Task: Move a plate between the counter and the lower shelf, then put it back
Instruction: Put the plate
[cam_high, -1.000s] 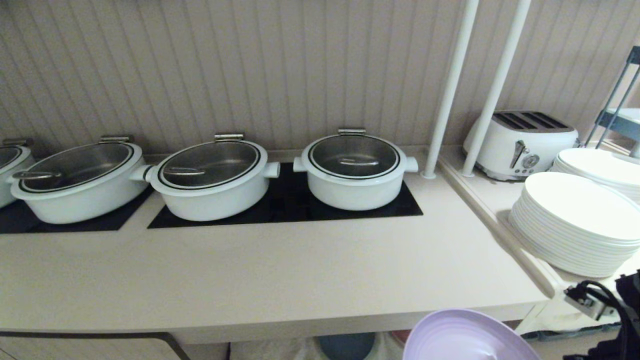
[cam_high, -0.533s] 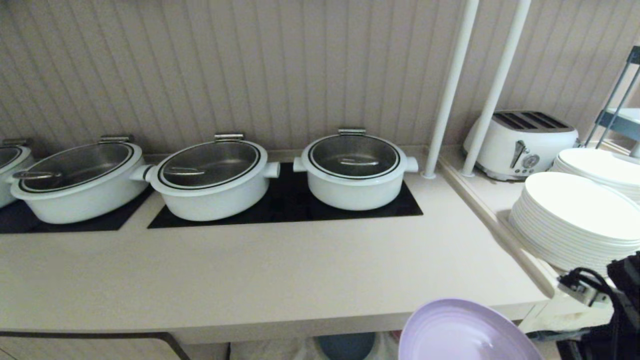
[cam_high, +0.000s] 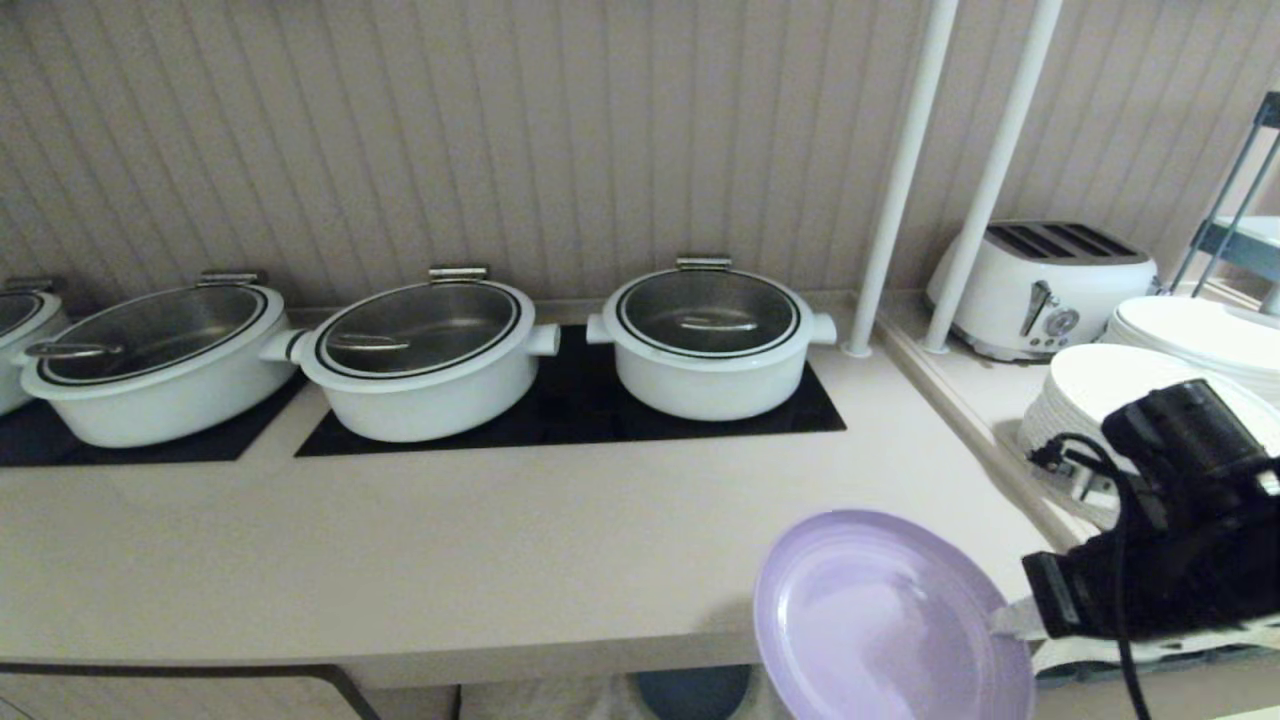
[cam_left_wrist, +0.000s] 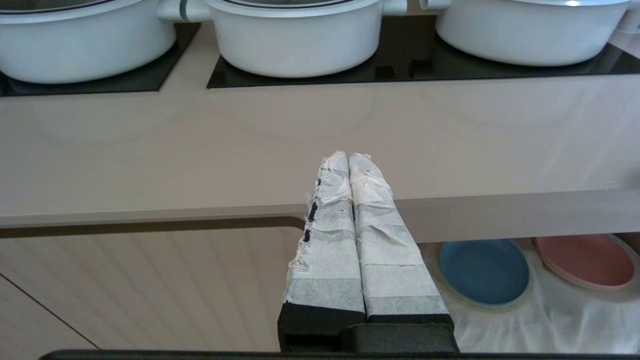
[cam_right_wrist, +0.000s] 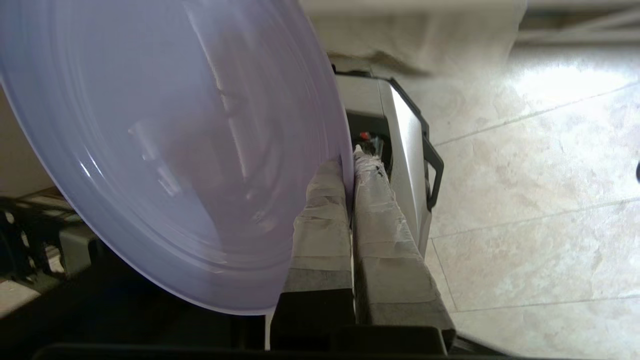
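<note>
While the right hand (cam_high: 1005, 622) pinched the plate (cam_high: 885, 620) by its rim, the plate jutted out to that hand's left, tilted over the bench (cam_high: 500, 560) front edge; left hand (cam_left_wrist: 352, 165) sat pressed together, farther off.

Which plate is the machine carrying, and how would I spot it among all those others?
Look at the beige counter, near its front right corner. There the right gripper pinches the rim of the plate. It is lavender, unlike the white stacked plates beside it.
</note>
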